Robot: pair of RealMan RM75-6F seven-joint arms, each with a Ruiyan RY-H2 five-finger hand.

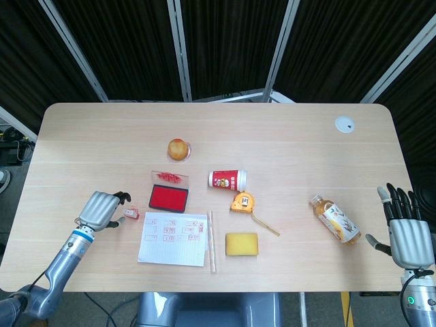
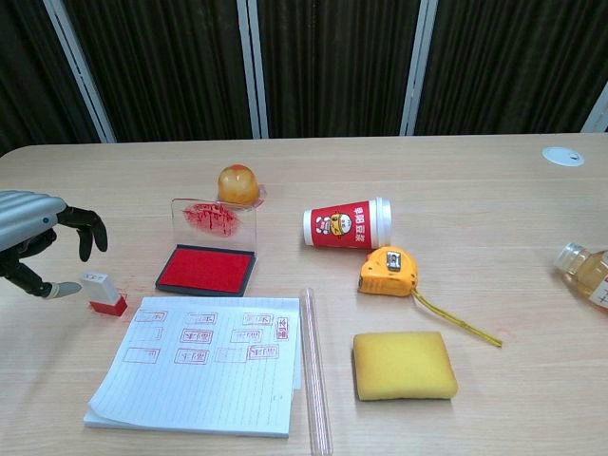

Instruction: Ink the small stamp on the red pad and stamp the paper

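Silver-backed left hand (image 2: pixel 27 231), black fingers (image 2: pixel 85 228), grey forearms

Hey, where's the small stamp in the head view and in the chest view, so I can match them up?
Head view: the small stamp sits left of center, beside the left hand.
Chest view: far left, just off the fingers.
Shared landmark: the red ink pad, to the stamp's right in both.
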